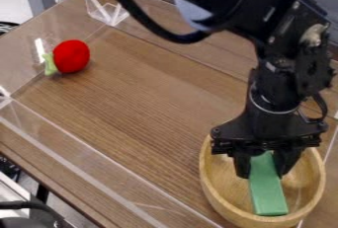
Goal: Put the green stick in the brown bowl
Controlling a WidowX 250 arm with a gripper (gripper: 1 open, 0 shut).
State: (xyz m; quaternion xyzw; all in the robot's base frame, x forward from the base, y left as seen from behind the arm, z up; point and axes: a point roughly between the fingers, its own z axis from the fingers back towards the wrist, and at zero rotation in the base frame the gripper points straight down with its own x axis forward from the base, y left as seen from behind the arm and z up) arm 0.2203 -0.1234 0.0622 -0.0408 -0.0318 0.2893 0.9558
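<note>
- Gripper [268, 159]: points straight down over the brown bowl, jaws clamped narrowly on the top end of the green stick.
- Green stick [270, 188]: hangs from the jaws, lower end inside the bowl, close to its floor; contact with the floor cannot be determined.
- Brown bowl [218, 195]: sits at the near right corner of the wooden table [132, 104].
- Red ball [70, 54]: far left, well apart from the bowl.

Bowl [224, 197] running off the bottom edge, stick [270, 192] top hiding between gripper [270, 159] fingers (contact unclear), arm blurring at top.
</note>
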